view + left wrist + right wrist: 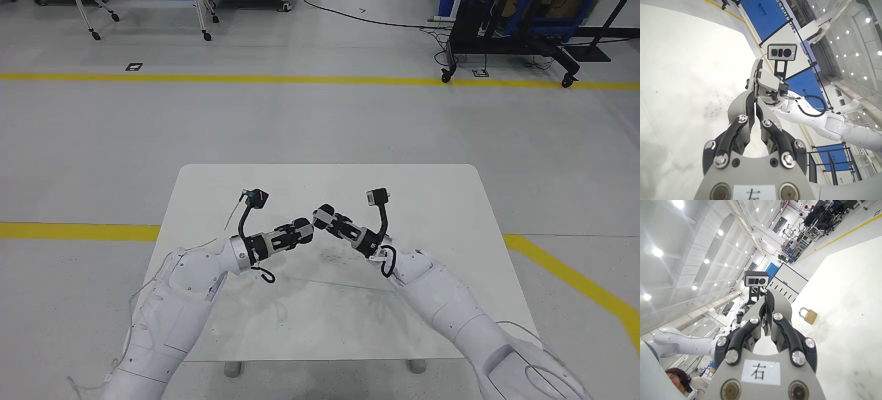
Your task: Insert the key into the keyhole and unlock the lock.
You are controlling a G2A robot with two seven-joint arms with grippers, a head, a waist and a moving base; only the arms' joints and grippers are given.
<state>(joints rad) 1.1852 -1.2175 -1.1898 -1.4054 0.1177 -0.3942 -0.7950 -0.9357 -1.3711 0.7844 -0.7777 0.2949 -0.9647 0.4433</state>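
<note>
I am holding my left tool (pixel 753 103) above the tabletop (pixel 687 66), its fingers pressed nearly together and their tips right up against my right tool (pixel 766 295). I cannot tell whether they are pinching anything. My right tool, facing it, is pinching a thin metal piece that looks like the key (pixel 755 86). The brass lock (pixel 808 316) is lying on the tabletop beside my right tool, apart from both tools, its shackle shut.
</note>
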